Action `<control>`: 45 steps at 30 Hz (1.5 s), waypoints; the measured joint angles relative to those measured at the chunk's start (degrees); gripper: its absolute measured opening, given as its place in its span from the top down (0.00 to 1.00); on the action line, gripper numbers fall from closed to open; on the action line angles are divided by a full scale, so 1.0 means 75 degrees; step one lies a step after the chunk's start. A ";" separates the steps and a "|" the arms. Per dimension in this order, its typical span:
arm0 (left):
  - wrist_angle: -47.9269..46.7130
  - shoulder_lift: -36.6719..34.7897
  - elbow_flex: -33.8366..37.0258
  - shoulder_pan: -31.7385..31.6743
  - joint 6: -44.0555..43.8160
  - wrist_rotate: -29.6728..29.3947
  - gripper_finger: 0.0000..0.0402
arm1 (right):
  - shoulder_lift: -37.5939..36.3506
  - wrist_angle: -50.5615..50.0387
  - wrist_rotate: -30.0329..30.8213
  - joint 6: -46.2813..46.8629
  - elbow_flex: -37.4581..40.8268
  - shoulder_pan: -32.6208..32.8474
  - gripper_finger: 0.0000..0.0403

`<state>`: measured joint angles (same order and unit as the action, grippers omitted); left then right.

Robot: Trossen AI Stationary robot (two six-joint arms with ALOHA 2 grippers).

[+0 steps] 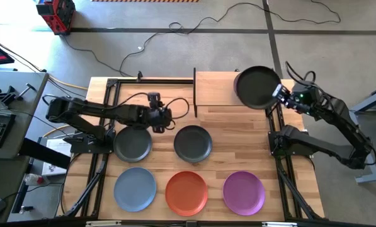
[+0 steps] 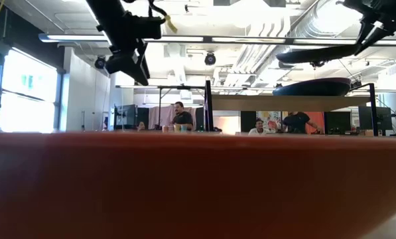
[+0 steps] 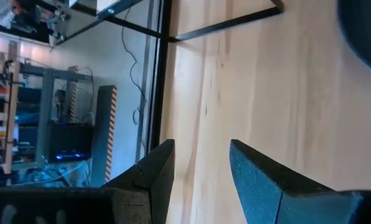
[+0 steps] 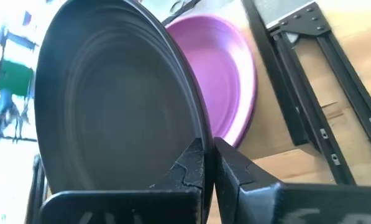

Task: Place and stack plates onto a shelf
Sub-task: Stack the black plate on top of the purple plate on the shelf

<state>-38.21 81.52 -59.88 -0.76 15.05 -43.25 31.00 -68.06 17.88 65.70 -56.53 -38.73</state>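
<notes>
One round dark plate (image 1: pixel 258 87) above light-wood shelf (image 1: pixel 214 89)

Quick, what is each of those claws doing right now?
Left gripper: open, empty, above the table near the dark plates.
Right gripper: shut on a dark plate, held over a purple plate on the shelf.

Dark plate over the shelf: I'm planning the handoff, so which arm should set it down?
Right. The right hand already grips the dark plate above the shelf; the left hand is empty over the table.
</notes>
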 joint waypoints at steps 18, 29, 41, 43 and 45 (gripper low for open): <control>0.0172 0.0000 0.0000 -0.1170 0.0008 0.0100 0.64 | 0.1231 0.0060 0.0882 0.1039 0.0006 -0.0092 1.00; 0.0163 0.0000 0.0000 -0.1409 0.0254 0.0100 0.64 | 0.2005 0.0127 0.1041 0.1018 0.0006 -0.0092 1.00; 0.0137 0.0000 0.0000 -0.1403 0.0219 0.0100 0.64 | 0.2209 0.0101 0.1195 0.0830 0.0006 -0.0092 0.99; 0.0137 0.0000 0.0000 -0.1403 0.0216 0.0100 0.64 | 0.2209 0.0105 0.1237 0.0837 0.0006 -0.0092 0.97; 0.0137 0.0000 0.0000 -0.1403 0.0213 0.0099 0.64 | 0.2209 0.0114 0.1317 0.0836 0.0006 -0.0092 0.94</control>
<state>-37.19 81.52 -59.88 -11.29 16.64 -42.51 47.57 -67.20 27.76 71.97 -56.49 -39.42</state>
